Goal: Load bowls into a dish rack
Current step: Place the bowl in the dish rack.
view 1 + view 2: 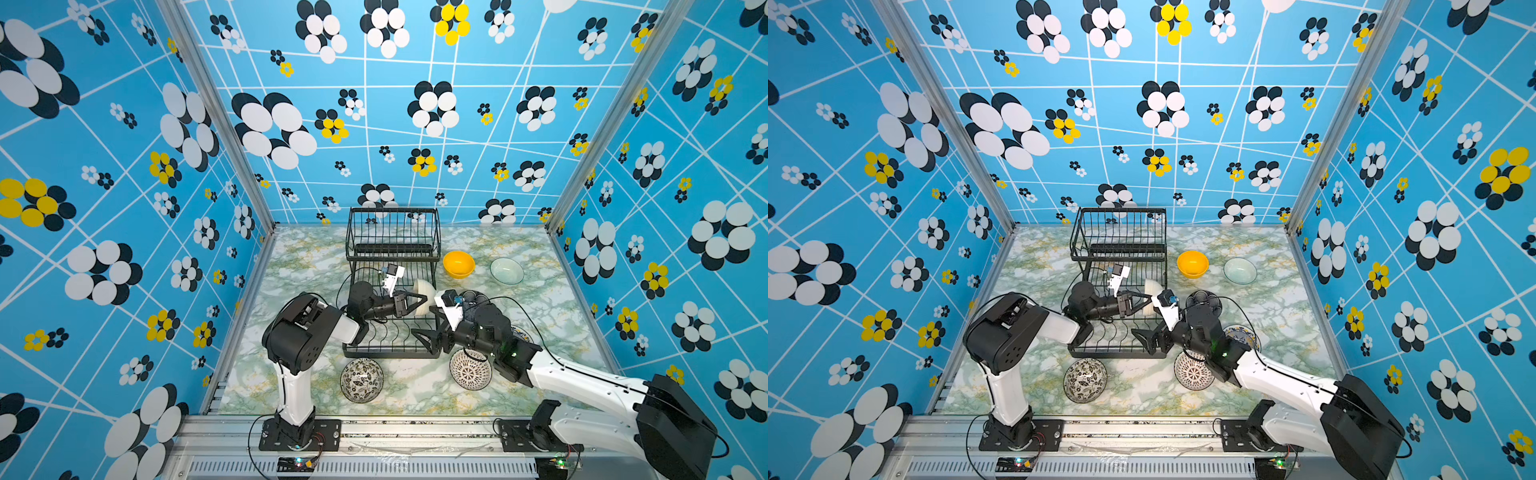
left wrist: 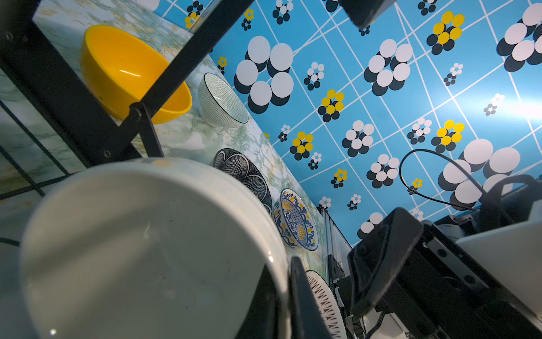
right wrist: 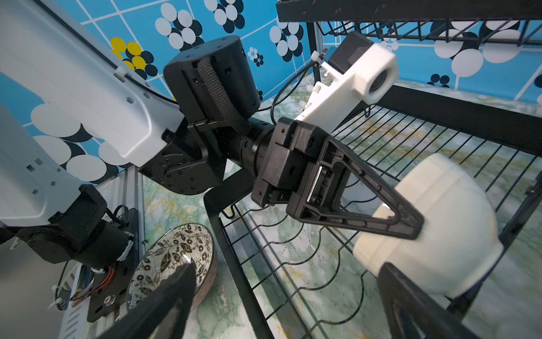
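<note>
The dish rack (image 1: 394, 249) stands on the worktop (image 1: 299, 266), with its raised basket behind the left pincer (image 1: 420, 302) and its lower tray under it. This pincer holds the first bowl (image 1: 428, 286) on edge over the right part of the tray. The right pincer (image 1: 424, 328) is just in front, at the tray's front right corner. Behind and right of the left pincer sit the second bowl (image 1: 458, 264) and, farther right, the third bowl (image 1: 507, 270). Directly right, beside the rack, is the fourth bowl (image 1: 1202, 300). In front of the right pincer lie the fifth bowl (image 1: 467, 374) to its right and the sixth bowl (image 1: 361, 380) to its left.
</note>
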`<state>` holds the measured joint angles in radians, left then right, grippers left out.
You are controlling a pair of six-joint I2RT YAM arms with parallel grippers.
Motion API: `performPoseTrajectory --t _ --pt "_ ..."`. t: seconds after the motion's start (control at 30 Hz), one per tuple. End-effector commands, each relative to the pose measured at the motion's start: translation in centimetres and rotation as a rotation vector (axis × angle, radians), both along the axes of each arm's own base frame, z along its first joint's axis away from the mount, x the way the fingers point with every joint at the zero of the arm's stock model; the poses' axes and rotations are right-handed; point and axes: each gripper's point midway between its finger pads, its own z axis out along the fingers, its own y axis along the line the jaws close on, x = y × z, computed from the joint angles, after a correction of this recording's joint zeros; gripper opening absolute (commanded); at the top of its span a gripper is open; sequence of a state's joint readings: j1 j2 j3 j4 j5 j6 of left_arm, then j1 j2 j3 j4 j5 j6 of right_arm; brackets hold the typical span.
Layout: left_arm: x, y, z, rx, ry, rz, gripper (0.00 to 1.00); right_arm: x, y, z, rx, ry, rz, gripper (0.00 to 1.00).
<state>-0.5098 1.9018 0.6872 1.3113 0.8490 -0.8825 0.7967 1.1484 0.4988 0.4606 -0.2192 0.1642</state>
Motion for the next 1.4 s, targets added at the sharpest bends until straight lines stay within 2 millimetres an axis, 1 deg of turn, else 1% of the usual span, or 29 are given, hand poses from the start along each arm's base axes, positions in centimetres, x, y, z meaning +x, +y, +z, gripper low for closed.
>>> performPoseTrajectory --t 0.0,0.13,0.4,1.2,1.37 --pt "-0.1 0.3 2.1 -0.044 -0.105 0.0 0.0 0.0 -0.1 -0.3 -0.002 -0.01 0.005 1.0" --pt "0.0 0.5 2.0 -0.04 -0.108 0.012 0.0 0.1 0.1 -0.5 -0.005 -0.006 0.006 1.0" --pt "0.5 0.8 0.8 -0.024 -0.088 0.03 0.0 0.1 0.3 -0.8 -0.008 0.004 0.013 1.0" --pt "3.8 1.2 -1.1 -0.016 -0.049 0.067 0.0 0.1 0.5 -1.1 -0.009 0.014 0.025 1.0" --pt "3.8 1.3 -2.0 -0.009 -0.019 0.062 0.0 0.1 0.6 -1.2 -0.01 0.015 0.025 1.0"
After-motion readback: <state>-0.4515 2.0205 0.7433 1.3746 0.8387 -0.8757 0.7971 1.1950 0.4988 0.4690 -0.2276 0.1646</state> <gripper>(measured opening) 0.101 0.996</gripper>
